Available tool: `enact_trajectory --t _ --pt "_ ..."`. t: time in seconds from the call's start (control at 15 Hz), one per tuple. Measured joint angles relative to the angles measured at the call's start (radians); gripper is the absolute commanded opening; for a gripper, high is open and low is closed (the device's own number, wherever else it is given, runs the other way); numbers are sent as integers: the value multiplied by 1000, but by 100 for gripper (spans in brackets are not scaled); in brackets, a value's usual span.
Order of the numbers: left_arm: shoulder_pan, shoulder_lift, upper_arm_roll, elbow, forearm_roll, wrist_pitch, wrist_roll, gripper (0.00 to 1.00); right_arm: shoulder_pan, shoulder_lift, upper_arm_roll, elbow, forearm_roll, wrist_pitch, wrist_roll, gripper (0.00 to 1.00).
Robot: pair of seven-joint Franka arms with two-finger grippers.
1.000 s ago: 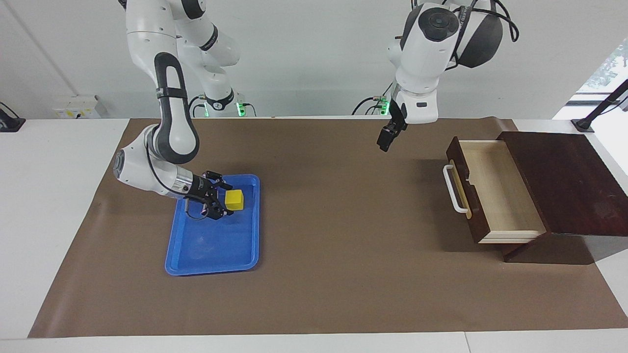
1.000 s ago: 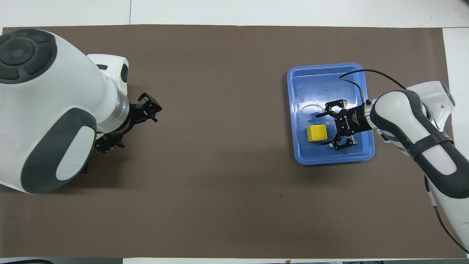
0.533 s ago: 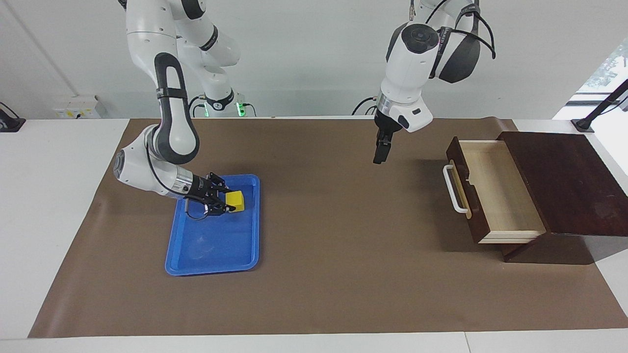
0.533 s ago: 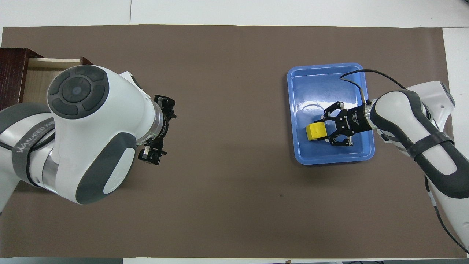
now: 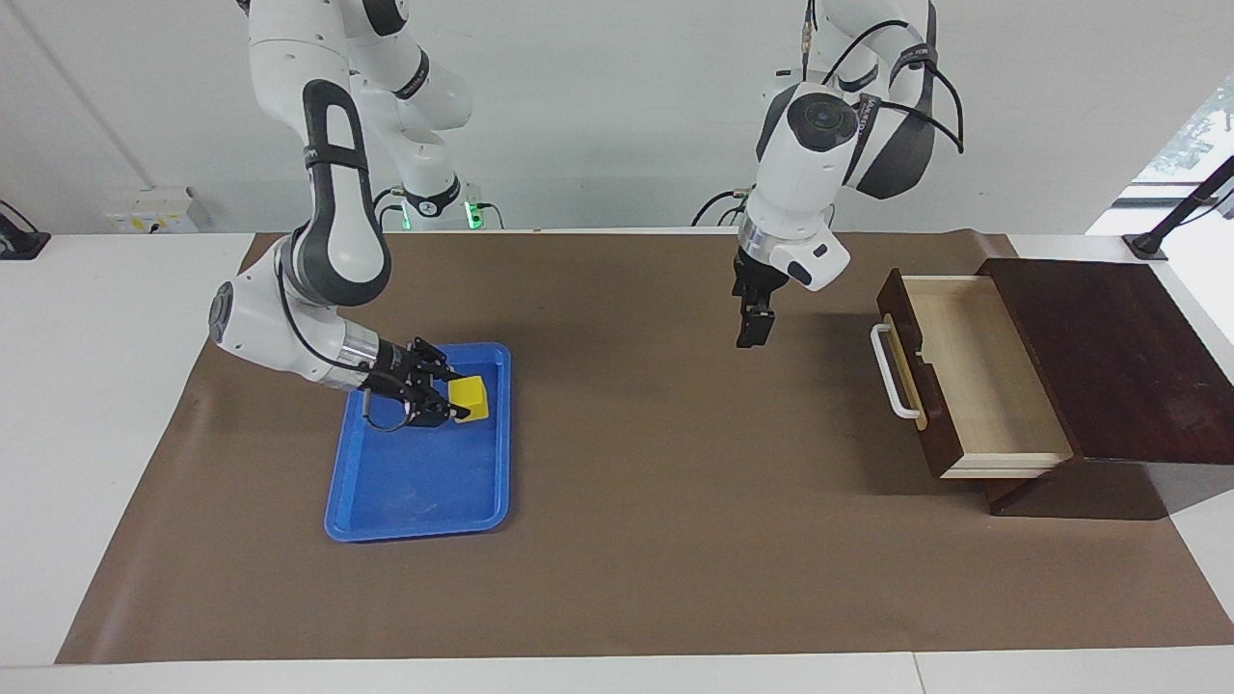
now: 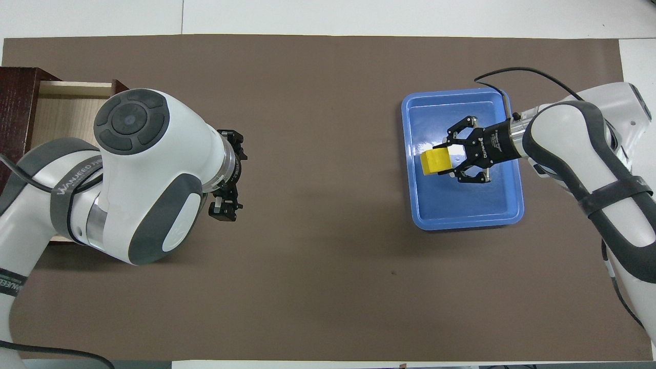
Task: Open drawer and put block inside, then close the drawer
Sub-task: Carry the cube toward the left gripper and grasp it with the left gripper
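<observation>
Facing view: right gripper (image 5: 453,403) fingers pinching the small yellow cube block (image 5: 469,397) over the flat blue plastic tray (image 5: 415,492), left gripper (image 5: 753,328) spread, waiting above the brown surface (image 5: 656,482); next, carry it to the open dark wooden drawer (image 5: 974,376).

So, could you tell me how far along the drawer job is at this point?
Done: the drawer stands pulled open, its pale inside bare. In hand: the right gripper is shut on the yellow block, over the blue tray. The left gripper waits open over the brown mat. Left: carry the block to the drawer, drop it in, then push the drawer shut.
</observation>
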Motion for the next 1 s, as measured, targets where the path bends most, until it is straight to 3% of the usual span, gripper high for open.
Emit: enact_trajectory --t 0.4,0.73,1.0 --pt "-3 44 -8 0 -2 117 -36 100 215 -6 4 154 0 31 271 0" --pt "-46 67 -15 0 -55 226 -85 100 362 -2 5 163 0 160 410 0" --pt "-104 75 -17 -1 -58 278 -144 100 408 4 5 163 1 195 502 0"
